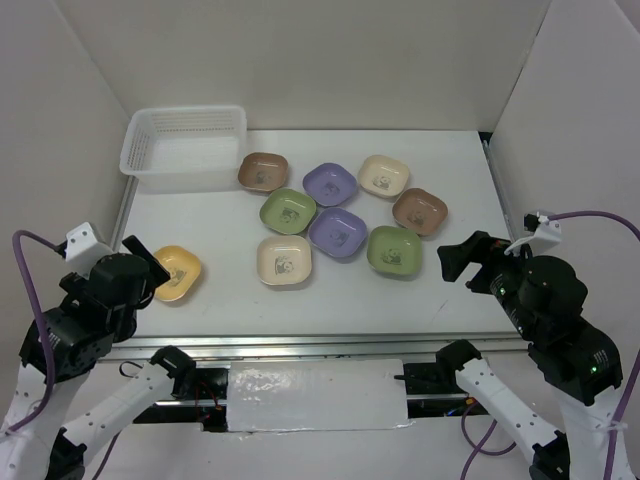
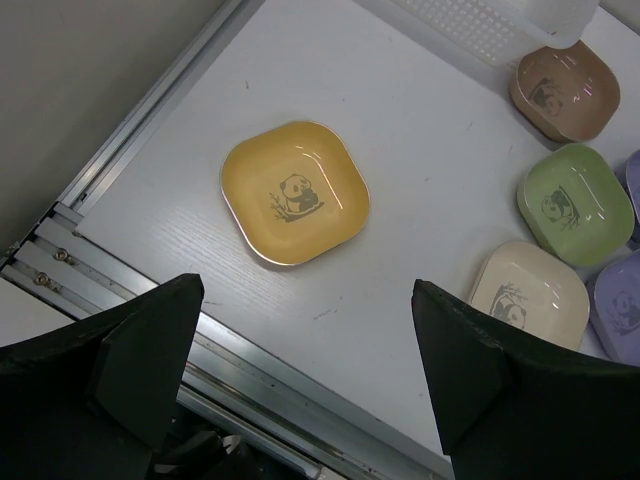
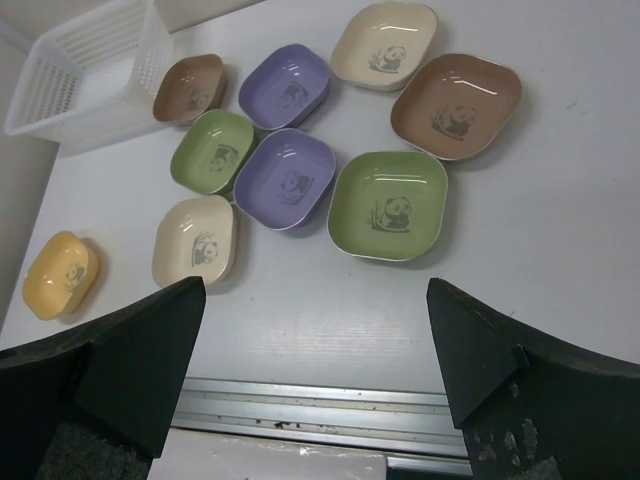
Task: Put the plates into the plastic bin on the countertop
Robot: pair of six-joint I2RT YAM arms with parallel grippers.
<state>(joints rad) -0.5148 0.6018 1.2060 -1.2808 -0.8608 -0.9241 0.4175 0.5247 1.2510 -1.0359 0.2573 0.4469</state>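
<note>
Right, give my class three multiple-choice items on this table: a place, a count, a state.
1. Where is the orange plate? A in front of the left gripper, apart from the rest; B stacked on another plate; C at the far right edge.
2. How many plates lie on the countertop? A six; B nine; C twelve.
3. How do the grippers stand? A both shut on plates; B only the left open; C both open, holding nothing.
Key: 1 A, it lies alone before that gripper; 2 B, eight clustered plus the orange one; 3 C, the right gripper and the left both gape, nothing between.
</note>
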